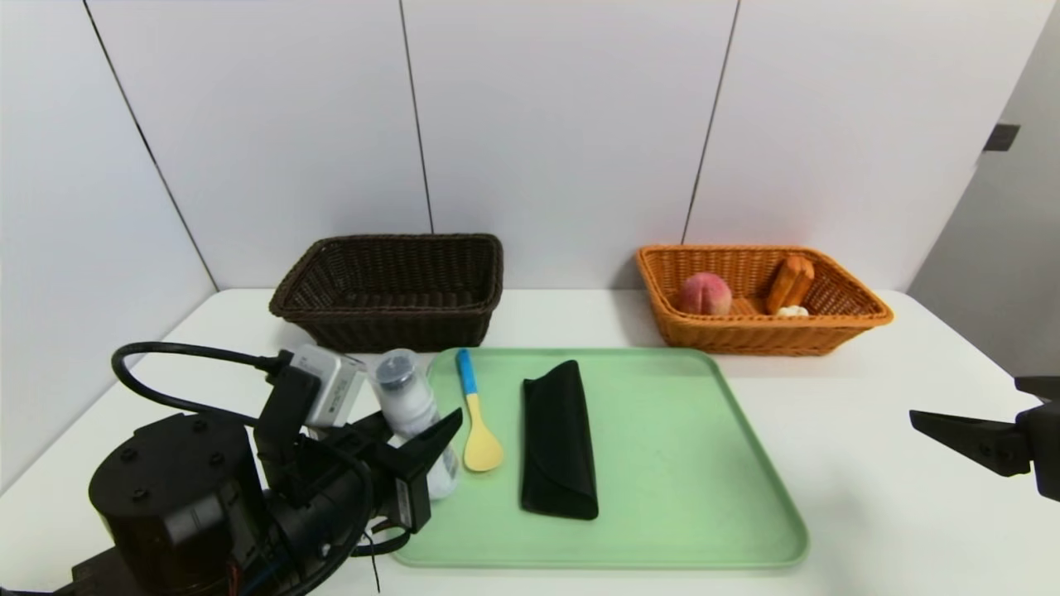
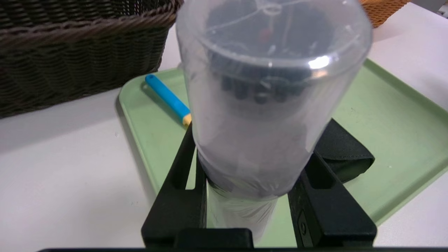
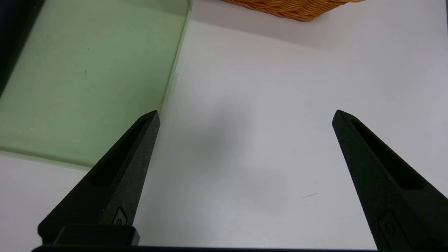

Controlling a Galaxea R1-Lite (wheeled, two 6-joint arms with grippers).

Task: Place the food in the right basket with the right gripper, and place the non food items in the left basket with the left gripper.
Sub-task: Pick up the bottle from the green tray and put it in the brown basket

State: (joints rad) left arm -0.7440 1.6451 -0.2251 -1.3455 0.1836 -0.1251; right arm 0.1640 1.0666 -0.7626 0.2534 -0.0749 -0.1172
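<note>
A translucent white bottle (image 1: 407,397) with a clear cap is held tilted just above the left edge of the green tray (image 1: 704,463). My left gripper (image 1: 418,434) is shut on the bottle's body (image 2: 252,140), one finger on each side. A yellow spoon with a blue handle (image 1: 476,422) and a black case (image 1: 557,439) lie on the tray just right of the bottle. The dark brown basket (image 1: 389,290) stands behind the tray at the left and looks empty. My right gripper (image 3: 245,113) hovers open over bare table at the right, holding nothing.
The orange basket (image 1: 762,331) at the back right holds a peach (image 1: 705,294), a bread piece (image 1: 789,283) and a small white item (image 1: 792,311). White wall panels close off the back and left of the table.
</note>
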